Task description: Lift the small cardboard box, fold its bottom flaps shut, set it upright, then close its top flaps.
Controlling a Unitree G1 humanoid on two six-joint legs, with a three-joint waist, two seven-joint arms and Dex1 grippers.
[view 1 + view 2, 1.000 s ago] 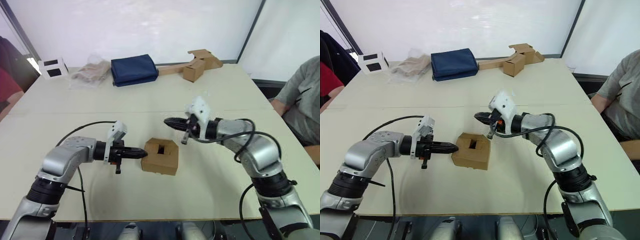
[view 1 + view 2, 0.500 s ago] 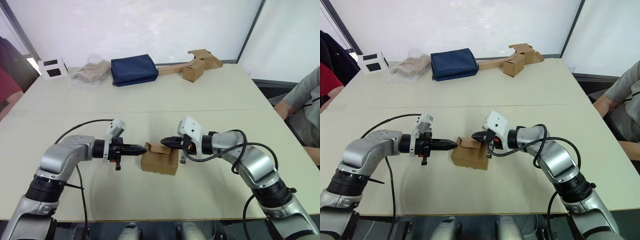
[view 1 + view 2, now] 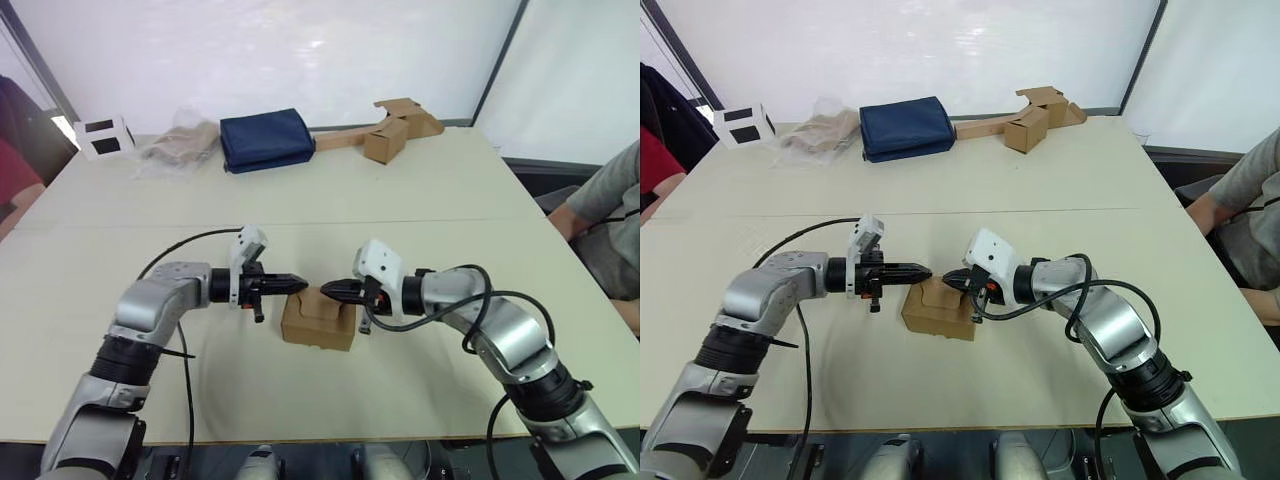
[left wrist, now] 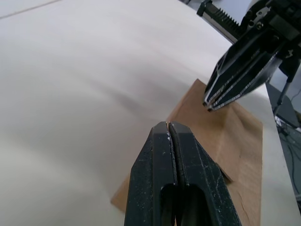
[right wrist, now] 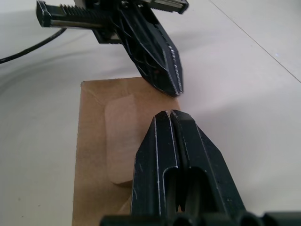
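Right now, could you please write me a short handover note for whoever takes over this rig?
Left gripper: shut, empty, over the small plain brown cardboard box.
Right gripper: shut, empty, tip to tip with the left above the box.
Box: upright on the pale table, between the arms.
Done: top flaps lie folded down.
Left: whether the curved tuck tab is tucked in cannot be seen; press it home.

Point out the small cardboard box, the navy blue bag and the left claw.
small cardboard box (image 3: 318, 322), left eye view, front wall.
navy blue bag (image 3: 267, 139), left eye view, middle of its top.
left claw (image 3: 300, 285), left eye view, shut fingertips.
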